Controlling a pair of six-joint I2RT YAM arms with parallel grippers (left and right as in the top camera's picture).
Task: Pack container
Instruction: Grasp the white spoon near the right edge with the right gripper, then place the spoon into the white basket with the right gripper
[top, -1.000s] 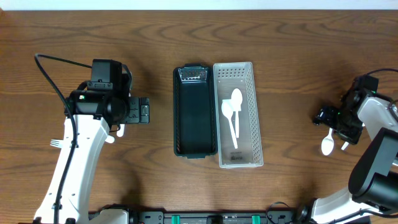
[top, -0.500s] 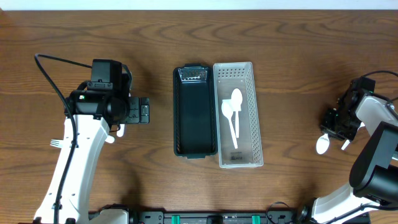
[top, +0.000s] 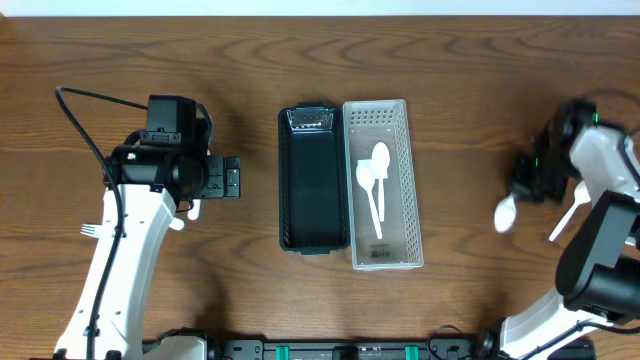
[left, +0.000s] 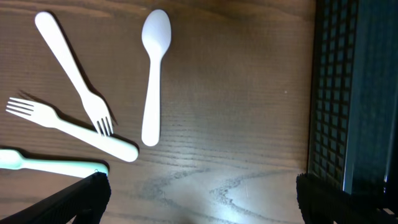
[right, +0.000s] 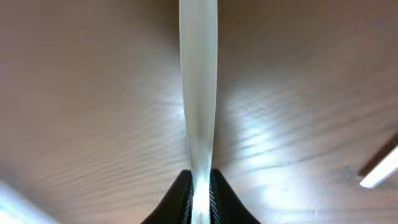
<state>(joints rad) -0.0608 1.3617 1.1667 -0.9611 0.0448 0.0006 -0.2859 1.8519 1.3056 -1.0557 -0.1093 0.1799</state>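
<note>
A black container stands mid-table with a white perforated basket touching its right side; two white spoons lie in the basket. At the far right my right gripper is shut on the handle of a white spoon, held above the wood. Left of the container my left gripper stands wide open over bare wood. Ahead of it lie a white spoon and two white forks, the second fork crossing under the first.
A pale utensil handle lies by my left finger. The black container's grid wall fills the right edge of the left wrist view. Another white utensil lies on the table right of my right gripper. A fork tip shows beside the left arm.
My right gripper closed on the white spoon and carried it up and to the left, off the table. A second white utensil shows where it was. The left arm stayed still.
</note>
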